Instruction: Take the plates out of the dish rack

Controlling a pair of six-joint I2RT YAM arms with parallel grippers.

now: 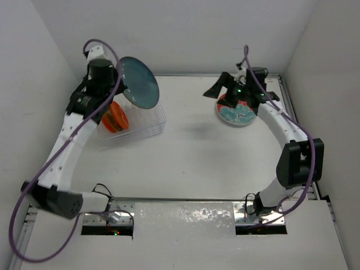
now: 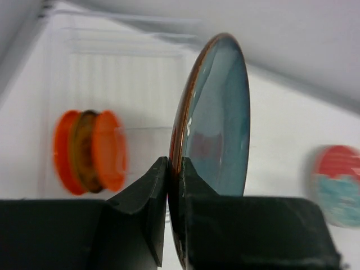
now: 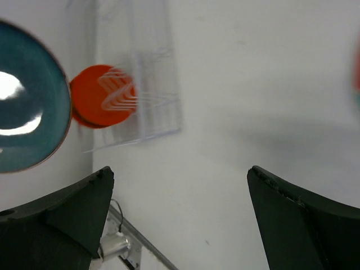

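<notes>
My left gripper (image 1: 115,84) is shut on the rim of a large dark teal plate (image 1: 138,82) and holds it upright above the clear dish rack (image 1: 147,128). In the left wrist view the fingers (image 2: 147,188) pinch the plate's (image 2: 218,121) lower edge. Orange plates (image 1: 115,117) stand on edge in the rack; they also show in the left wrist view (image 2: 90,151) and the right wrist view (image 3: 101,97). A red-and-teal patterned plate (image 1: 236,113) lies flat on the table at the back right. My right gripper (image 1: 224,88) is open and empty high above the table, left of that plate.
White walls close the table at the left, back and right. The rack sits close to the left wall. A metal rail (image 1: 185,201) and the arm bases run along the near edge.
</notes>
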